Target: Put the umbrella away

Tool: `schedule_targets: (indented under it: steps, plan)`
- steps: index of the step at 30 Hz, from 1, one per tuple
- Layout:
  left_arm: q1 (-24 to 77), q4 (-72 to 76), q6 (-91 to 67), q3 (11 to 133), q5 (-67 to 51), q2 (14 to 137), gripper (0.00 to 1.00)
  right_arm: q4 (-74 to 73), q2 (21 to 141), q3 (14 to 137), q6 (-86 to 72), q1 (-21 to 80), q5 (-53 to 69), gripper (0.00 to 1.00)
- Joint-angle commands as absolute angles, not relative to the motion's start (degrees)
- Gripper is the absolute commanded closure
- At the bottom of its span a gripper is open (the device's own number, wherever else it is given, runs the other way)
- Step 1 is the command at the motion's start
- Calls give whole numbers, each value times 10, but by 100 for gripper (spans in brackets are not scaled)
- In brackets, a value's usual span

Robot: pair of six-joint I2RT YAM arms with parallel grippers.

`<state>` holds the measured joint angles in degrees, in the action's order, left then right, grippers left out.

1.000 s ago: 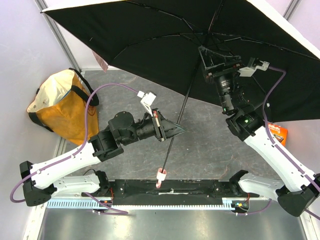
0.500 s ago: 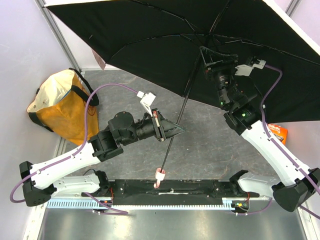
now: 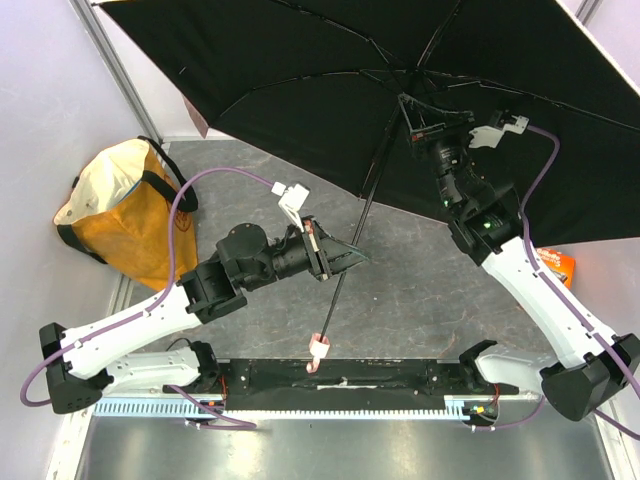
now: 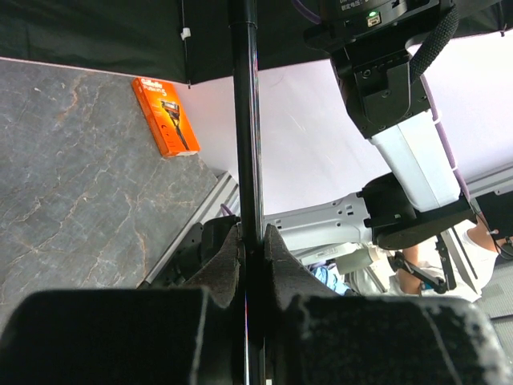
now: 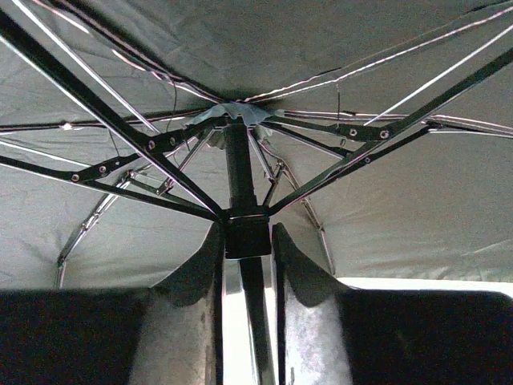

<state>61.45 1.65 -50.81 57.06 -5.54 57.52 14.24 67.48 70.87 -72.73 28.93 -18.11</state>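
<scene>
We've got the left tool point(image 4: 252, 241) clamped on the umbrella point(image 3: 330, 90) shaft point(image 3: 362, 215), low toward the handle point(image 3: 320, 348). The shaft runs up and away to the open canopy point(image 3: 560, 130) over the desk point(image 3: 420, 300). The right tool point(image 5: 244, 241) straddles the runner point(image 5: 246, 234) there (we can't tell if it's gripping yet).

I work over a dark grey, pale-veined tabletop point(image 3: 420, 300). Plain lilac walls point(image 3: 40, 100) close in on both my left and my right, a metal post point(image 3: 115, 75) rises far left, and the light is soft and even.
</scene>
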Motion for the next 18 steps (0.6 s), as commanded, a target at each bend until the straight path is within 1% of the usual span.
schedule_targets:
  steps: [1, 3, 9, 13, 18]
  plan:
    - [617, 66, -497, 570, -66, 548, 98, 159, 686, 727, -759, 265, -192, 85]
    - [617, 64, -496, 570, -64, 548, 98, 159, 688, 726, -765, 265, -183, 100]
    - [617, 58, -488, 577, -51, 556, 98, 102, 697, 765, -758, 262, -99, 100]
    - [612, 25, -464, 597, -10, 561, 98, 107, 677, 728, -786, 265, -20, 100]
    - [600, 4, -424, 622, 28, 569, 98, 5, 637, 720, -774, 267, 14, 100]
